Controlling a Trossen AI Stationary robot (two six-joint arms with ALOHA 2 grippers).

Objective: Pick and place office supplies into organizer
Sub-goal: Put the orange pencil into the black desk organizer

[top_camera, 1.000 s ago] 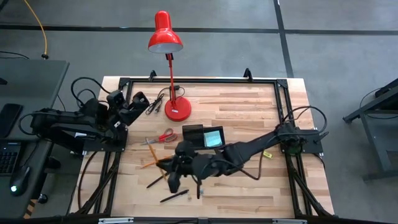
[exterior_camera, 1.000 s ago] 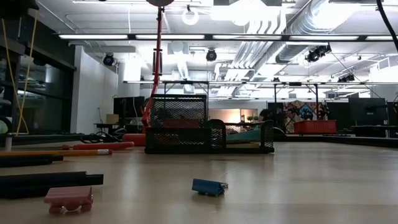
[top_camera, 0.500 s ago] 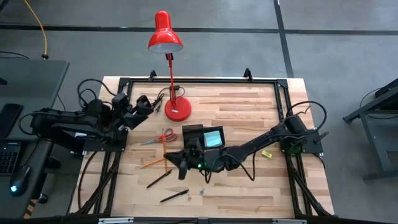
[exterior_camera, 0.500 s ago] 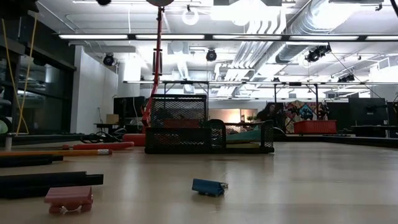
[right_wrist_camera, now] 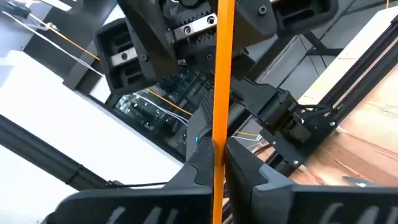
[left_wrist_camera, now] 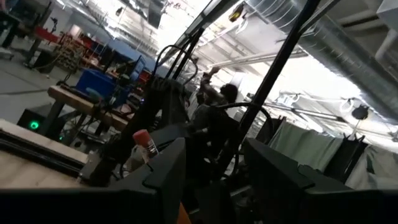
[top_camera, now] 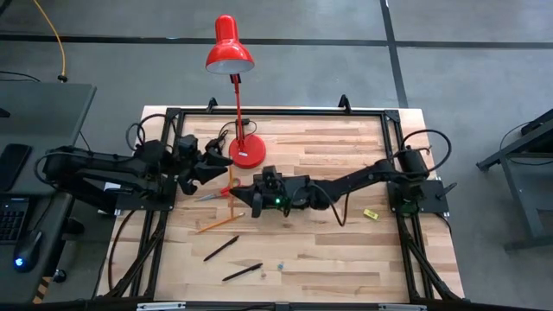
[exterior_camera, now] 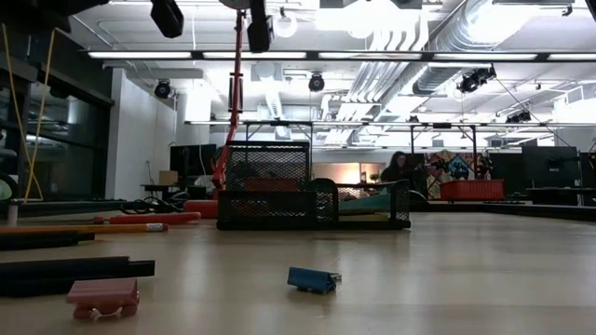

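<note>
Wooden planks form the worktop (top_camera: 328,151), on which a red desk lamp (top_camera: 244,152) is placed at the far side. An orange pencil (right_wrist_camera: 221,93) is gripped upright by the clenched right end effector (top_camera: 233,195), near the worktop's middle. Just beside it the left end effector (top_camera: 213,164) is held above the red-handled scissors (top_camera: 226,189), its fingers (left_wrist_camera: 165,177) parted, with nothing seen between them. A second orange pencil (top_camera: 216,224) and two black pens (top_camera: 221,249) are lying nearer the front edge. The black organizer (exterior_camera: 312,203) is seen in the low view, largely hidden under the right arm in the high view.
</note>
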